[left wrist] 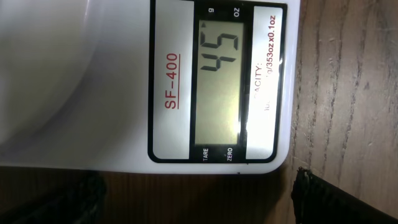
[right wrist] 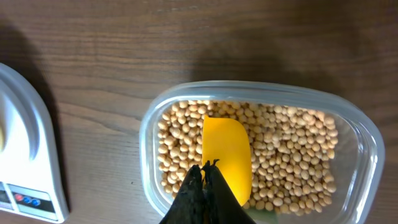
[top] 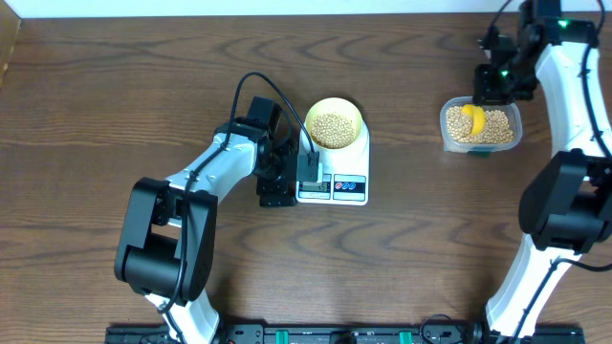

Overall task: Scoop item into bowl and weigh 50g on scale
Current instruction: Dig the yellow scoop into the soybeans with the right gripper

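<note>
The pale-yellow bowl [top: 335, 122] holds tan beans [top: 334, 130] and stands on the white scale [top: 356, 153]. In the left wrist view the scale's display [left wrist: 219, 81] reads 45. My left gripper [top: 298, 182] [left wrist: 193, 202] hovers at the scale's display end, open wide and empty, one finger [left wrist: 323, 199] at each side. My right gripper [top: 495, 84] [right wrist: 205, 168] is over the clear tub [top: 481, 126] [right wrist: 155, 118] of beans [right wrist: 292, 155]. It is shut on the handle of the yellow scoop [right wrist: 227, 152] [top: 473, 118], whose blade lies on the beans.
The scale's near corner with its round buttons [right wrist: 28, 200] shows at the left of the right wrist view. Bare wooden tabletop [top: 115, 86] surrounds the scale and tub. The tub sits about a hand's width right of the scale.
</note>
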You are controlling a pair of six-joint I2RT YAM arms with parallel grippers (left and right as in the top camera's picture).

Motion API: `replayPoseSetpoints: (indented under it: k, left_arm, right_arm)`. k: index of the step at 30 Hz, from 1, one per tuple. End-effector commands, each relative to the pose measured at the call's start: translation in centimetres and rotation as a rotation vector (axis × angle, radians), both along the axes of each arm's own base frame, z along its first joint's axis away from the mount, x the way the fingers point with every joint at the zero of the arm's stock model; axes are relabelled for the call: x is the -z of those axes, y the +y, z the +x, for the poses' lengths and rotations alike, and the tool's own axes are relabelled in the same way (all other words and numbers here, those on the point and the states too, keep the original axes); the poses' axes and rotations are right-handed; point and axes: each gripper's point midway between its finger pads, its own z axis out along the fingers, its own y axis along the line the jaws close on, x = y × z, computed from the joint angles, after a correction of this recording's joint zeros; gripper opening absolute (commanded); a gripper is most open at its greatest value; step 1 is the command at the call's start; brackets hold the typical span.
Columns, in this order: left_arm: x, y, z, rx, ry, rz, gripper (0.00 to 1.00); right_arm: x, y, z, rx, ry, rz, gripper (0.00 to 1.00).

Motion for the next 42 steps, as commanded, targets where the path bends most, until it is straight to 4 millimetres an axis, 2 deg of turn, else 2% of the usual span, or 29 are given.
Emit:
replayPoseSetpoints:
  k: [1, 9, 19, 24, 31, 42]
  left_arm:
    - [0.5, 0.2, -0.5, -0.009, 0.022, 0.008, 0.98]
    - [0.5, 0.2, -0.5, -0.009, 0.022, 0.008, 0.98]
    - [0.5, 0.2, -0.5, -0.009, 0.023, 0.008, 0.98]
    - [0.5, 0.2, -0.5, -0.009, 0.022, 0.008, 0.98]
    - [0.5, 0.2, -0.5, -0.009, 0.022, 0.008, 0.97]
    - [0.5, 0.2, -0.5, -0.009, 0.022, 0.008, 0.98]
  right_arm:
    - [-0.7, -0.2, 0.4, 0.041, -0.015, 0.105, 0.01]
    - [-1.5, -2.2, 0.5, 0.093, -0.046, 0.168, 0.01]
    - [-2.5, -3.2, 0.9, 0.122, -0.087, 0.25, 0.01]
    - [-3.2, -2.7, 1.0, 0.118, -0.105, 0.327, 0.01]
    - [-3.3, -2.6, 1.0, 0.119, -0.108, 0.342, 0.01]
    - [-5.9, 0.1, 2.1, 0.048, -0.195, 0.539, 0.01]
